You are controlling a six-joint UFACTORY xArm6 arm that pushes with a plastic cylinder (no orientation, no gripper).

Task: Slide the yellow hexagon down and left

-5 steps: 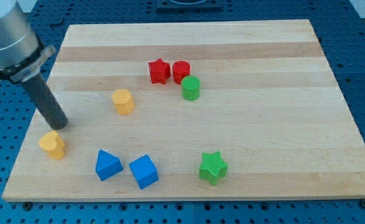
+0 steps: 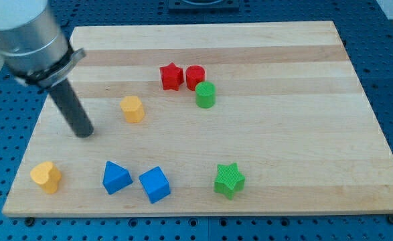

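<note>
The yellow hexagon [image 2: 133,108] sits left of the board's middle. My tip [image 2: 84,133] rests on the board to the hexagon's left and a little below it, with a clear gap between them. A second yellow block, heart-shaped [image 2: 46,177], lies near the board's bottom left corner, below and left of my tip. The rod slants up to the view's top left.
A blue triangle [image 2: 116,177] and a blue cube [image 2: 155,184] lie near the bottom edge. A green star [image 2: 229,180] is to their right. A red star [image 2: 171,76], a red cylinder [image 2: 195,75] and a green cylinder [image 2: 205,95] cluster above the middle.
The yellow heart has slid down and left towards the corner. My tip has moved right and slightly up, away from it. The yellow hexagon has not moved.
</note>
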